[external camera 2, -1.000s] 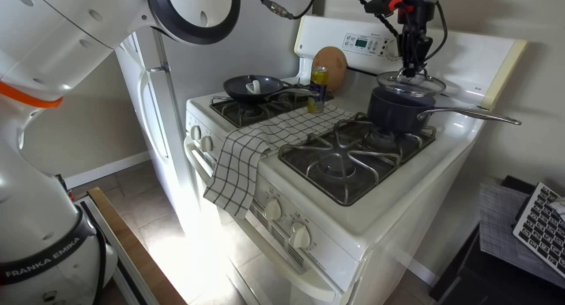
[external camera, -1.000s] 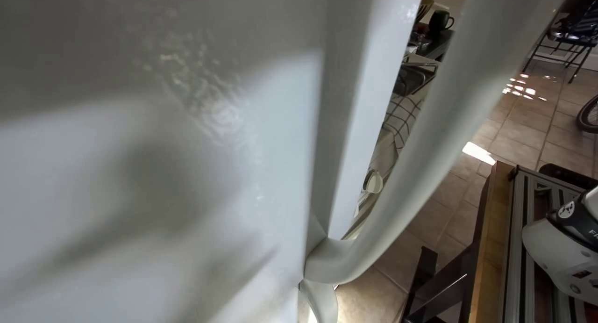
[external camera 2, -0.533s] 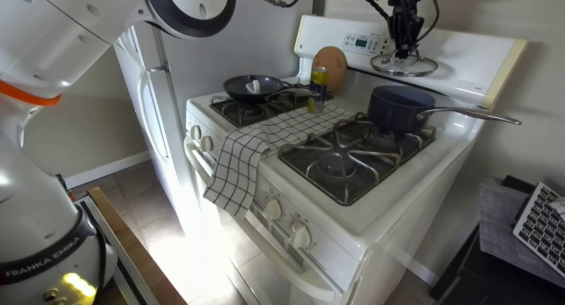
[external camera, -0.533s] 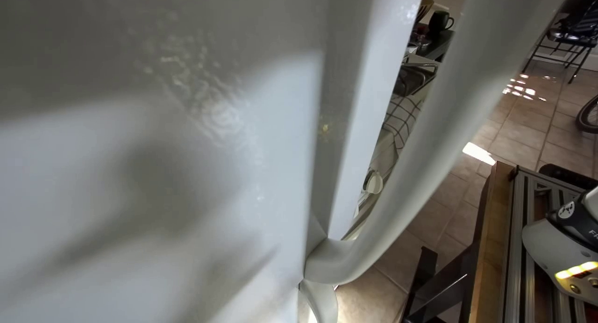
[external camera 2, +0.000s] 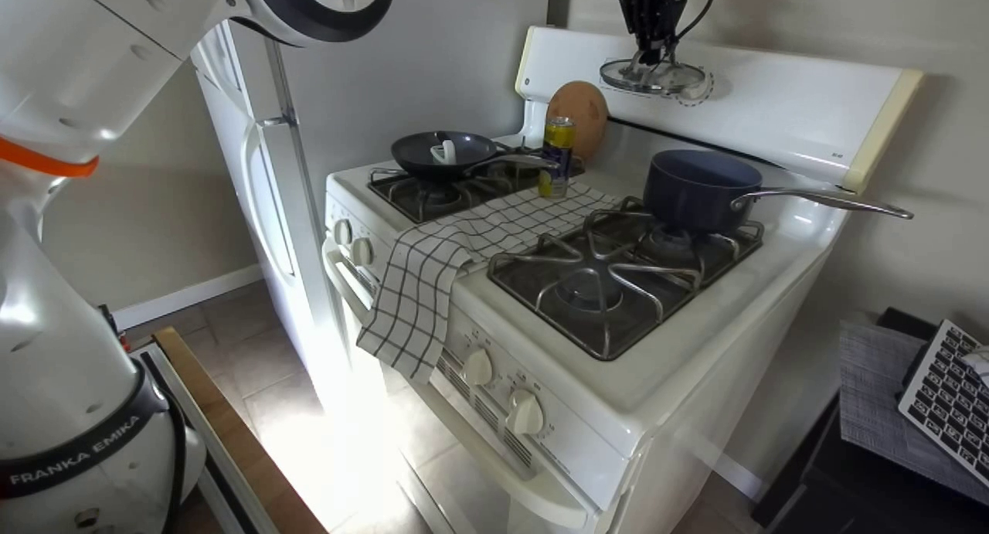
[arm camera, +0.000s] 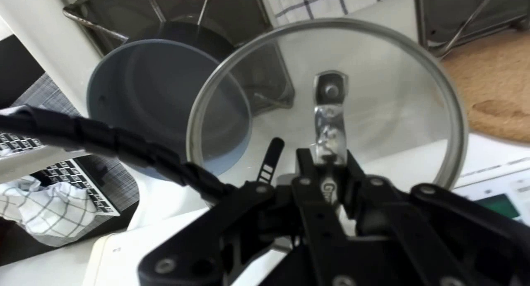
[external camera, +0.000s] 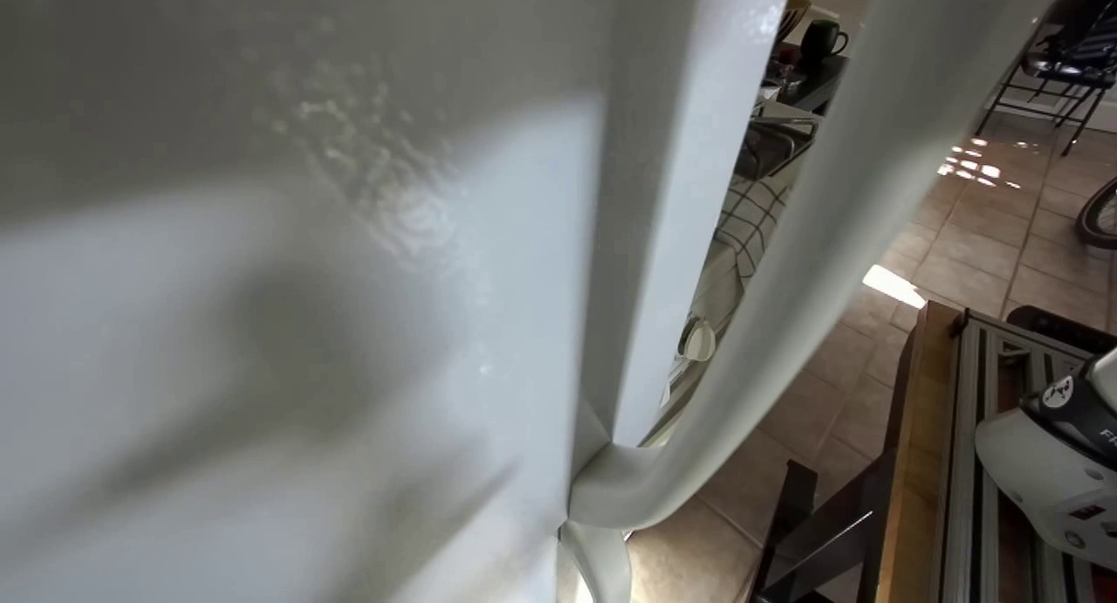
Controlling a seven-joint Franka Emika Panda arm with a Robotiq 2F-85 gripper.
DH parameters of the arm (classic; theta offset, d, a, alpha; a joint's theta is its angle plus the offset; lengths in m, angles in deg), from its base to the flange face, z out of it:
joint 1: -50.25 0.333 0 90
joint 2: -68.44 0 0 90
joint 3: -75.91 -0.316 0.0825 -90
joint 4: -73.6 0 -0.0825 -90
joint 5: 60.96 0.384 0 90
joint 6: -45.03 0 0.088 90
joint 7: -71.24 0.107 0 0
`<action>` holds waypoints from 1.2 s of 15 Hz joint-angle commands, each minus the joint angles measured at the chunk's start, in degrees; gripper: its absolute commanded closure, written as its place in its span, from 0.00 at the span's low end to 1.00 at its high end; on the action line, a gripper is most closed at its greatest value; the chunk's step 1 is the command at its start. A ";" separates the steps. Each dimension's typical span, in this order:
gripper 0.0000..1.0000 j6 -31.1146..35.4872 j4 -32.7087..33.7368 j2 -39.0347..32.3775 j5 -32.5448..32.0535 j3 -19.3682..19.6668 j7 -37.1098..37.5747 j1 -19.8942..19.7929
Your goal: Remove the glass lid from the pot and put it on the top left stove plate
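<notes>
In an exterior view, my gripper (external camera 2: 653, 57) is shut on the handle of the glass lid (external camera 2: 671, 82). It holds the lid roughly level in the air, in front of the stove's back panel. In the wrist view, the fingertips of my gripper (arm camera: 329, 159) close on the metal handle (arm camera: 330, 124) of the lid (arm camera: 389, 79). The dark blue pot (external camera 2: 688, 198) stands uncovered on the back right burner; its open inside also shows in the wrist view (arm camera: 165, 91). The back left stove plate (external camera 2: 510, 177) is partly hidden by a pan handle and a can.
A black frying pan (external camera 2: 417, 159) with a white object in it sits on the left grate. A yellow and purple can (external camera 2: 555, 171) stands on a checked towel (external camera 2: 479, 232) between the grates. A round brown board (external camera 2: 585, 117) leans at the back. The fridge (external camera: 393, 324) stands left.
The lid was just above the pot one second ago. My gripper has lifted it and carried it up and to the left in the exterior view. The pot has stayed in place.
</notes>
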 commanded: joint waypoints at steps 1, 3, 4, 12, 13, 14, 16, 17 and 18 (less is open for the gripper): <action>0.94 -4.64 -2.43 2.99 1.42 -2.27 -4.61 0.97; 0.82 -3.65 -0.20 0.77 0.40 -1.77 -3.19 1.15; 0.82 -4.59 -0.27 1.06 0.46 -2.14 -3.95 1.34; 0.95 -4.26 -0.30 0.81 -0.11 -3.03 -6.57 3.35; 0.95 -3.98 -0.25 0.75 -0.13 -3.40 -7.28 4.50; 0.95 -3.84 -0.17 0.82 -0.33 -3.65 -8.19 5.67; 0.95 -3.52 -0.12 0.95 -0.80 -4.03 -9.78 8.06; 0.95 -3.72 -0.01 1.20 -0.82 -4.15 -10.46 9.15; 0.95 -3.38 -0.06 1.06 -0.66 -4.39 -10.91 10.37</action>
